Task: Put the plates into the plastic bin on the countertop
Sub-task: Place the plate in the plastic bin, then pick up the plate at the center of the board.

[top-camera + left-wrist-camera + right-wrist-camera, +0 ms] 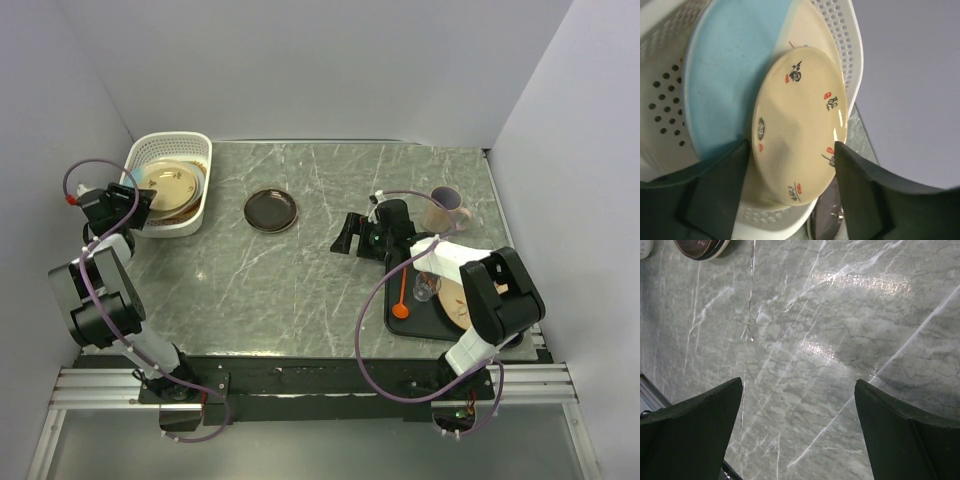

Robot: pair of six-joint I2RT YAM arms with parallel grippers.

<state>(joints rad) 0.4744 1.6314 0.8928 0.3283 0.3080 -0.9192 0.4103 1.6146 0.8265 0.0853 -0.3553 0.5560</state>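
— Status of the job?

— Part done, in my judgement. The plastic bin (200, 150) stands at the far-left corner of the tabletop (300, 290) and holds a stack. A cream plate (797, 125) with small painted marks is on top and a blue plate (735, 75) lies under it. Anything lower I cannot separate.

— What is outstanding?

— One dark brown plate (271, 210) lies on the bare tabletop toward the far edge, right of the bin and apart from it. An orange-brown plate (452, 298) lies on the black tray (415, 328) near the near-right corner, half hidden by the right arm.

— Orientation?

— The bin's open side is up. Its long axis runs roughly from far edge to near edge, alongside the left edge. The round plates have no long axis, and the dark one lies flat, face up.

— And the tools?

— The left tool (790, 155) is spread at the bin's near-left side, with a finger to either side of the cream plate. I cannot tell whether it touches the plate. The right tool (799, 390) is spread over bare tabletop right of centre and holds nothing.
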